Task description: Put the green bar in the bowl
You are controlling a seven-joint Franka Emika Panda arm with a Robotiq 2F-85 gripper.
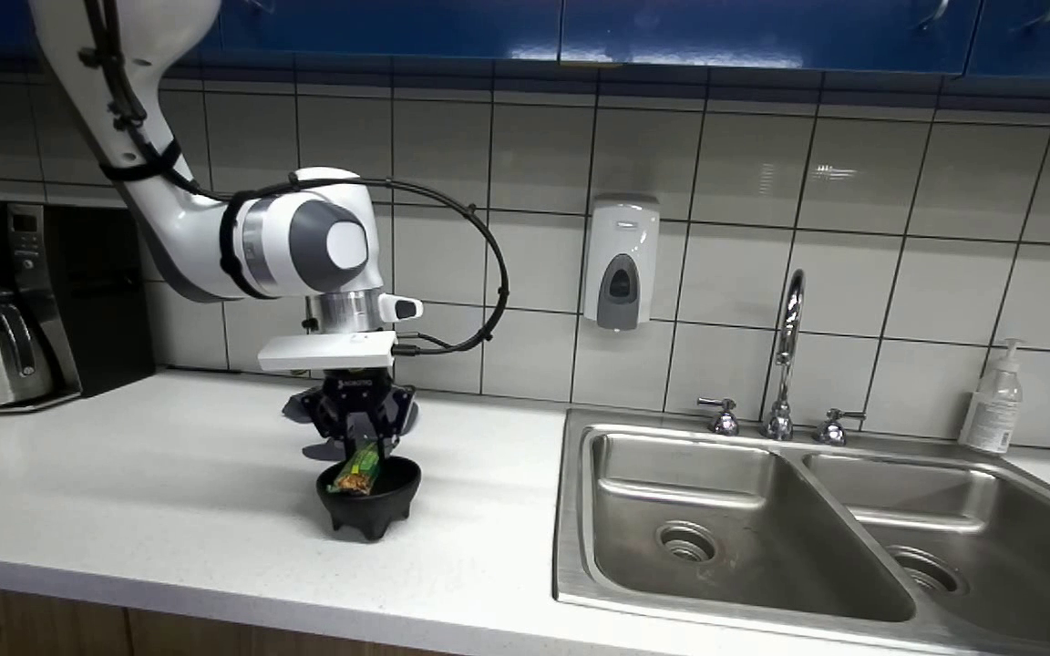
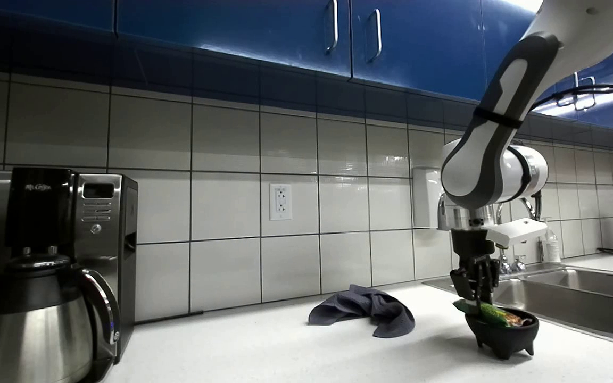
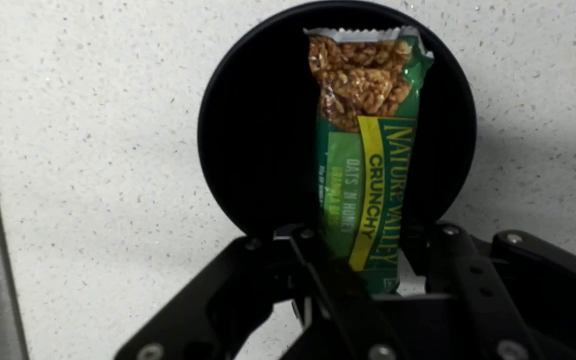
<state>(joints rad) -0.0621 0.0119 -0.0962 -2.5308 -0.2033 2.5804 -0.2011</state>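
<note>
Blue cabinets, tiles, seemingly wooden fronts

The green bar has a shiny wrapper, printed side up, with "NATURE VALLEY" along it, a yellow strip reading "CRUNCHY" and brown granola pictured at one end. It tilts: the pictured end is lower, within the rim of the bowl; the other end is higher and reaches out past the rim. The bowl, black and round, stands upright on stubby feet on the counter.
</note>
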